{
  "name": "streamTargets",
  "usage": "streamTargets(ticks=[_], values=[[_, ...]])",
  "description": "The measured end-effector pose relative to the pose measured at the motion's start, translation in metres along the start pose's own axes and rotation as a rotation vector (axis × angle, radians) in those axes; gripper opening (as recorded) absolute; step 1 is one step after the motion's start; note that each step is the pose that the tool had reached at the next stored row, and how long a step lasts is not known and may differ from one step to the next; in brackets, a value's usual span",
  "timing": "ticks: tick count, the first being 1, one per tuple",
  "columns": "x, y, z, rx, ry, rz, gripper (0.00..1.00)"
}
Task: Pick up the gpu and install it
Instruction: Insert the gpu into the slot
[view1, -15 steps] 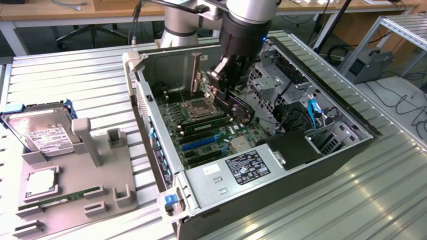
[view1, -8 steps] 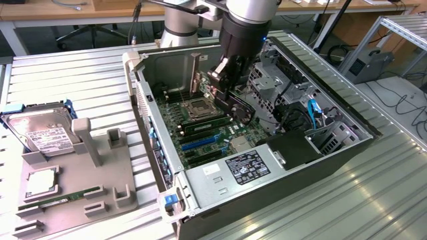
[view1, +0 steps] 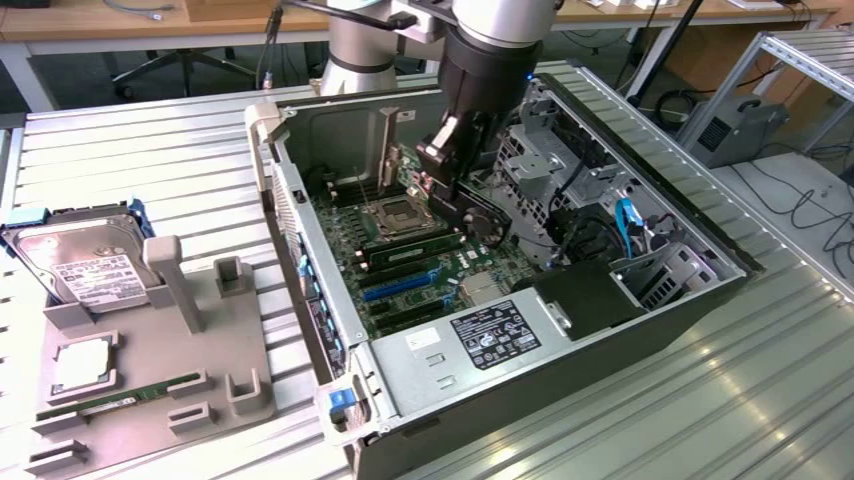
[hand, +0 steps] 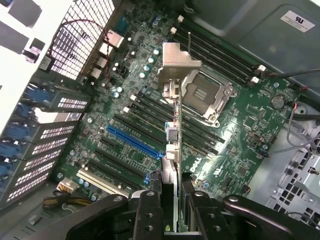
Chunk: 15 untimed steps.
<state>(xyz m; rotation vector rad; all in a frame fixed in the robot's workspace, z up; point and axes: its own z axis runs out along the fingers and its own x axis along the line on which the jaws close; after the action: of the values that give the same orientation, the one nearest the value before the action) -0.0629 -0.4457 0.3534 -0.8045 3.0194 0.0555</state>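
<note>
gpu (hand: 172, 135): green card, dull silvery metal bracket. Motherboard (hand: 240, 135): glossy green. Case wall (view1: 334, 140): bare grey metal. Table (view1: 147, 150): ribbed, shiny metal.

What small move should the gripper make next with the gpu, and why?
Probably turn the gpu to line up with the blue slot: the gripper holds it edge-on above the motherboard, unseated, and it looks askew to that slot.

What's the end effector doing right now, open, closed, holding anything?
The end effector is closed on the gpu, holding it edge-on over the motherboard.
</note>
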Motion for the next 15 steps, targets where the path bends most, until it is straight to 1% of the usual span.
streamTargets(ticks=[15], values=[[0.0,0.0,0.0003,-0.0012,0.0015,-0.048,0.26]])
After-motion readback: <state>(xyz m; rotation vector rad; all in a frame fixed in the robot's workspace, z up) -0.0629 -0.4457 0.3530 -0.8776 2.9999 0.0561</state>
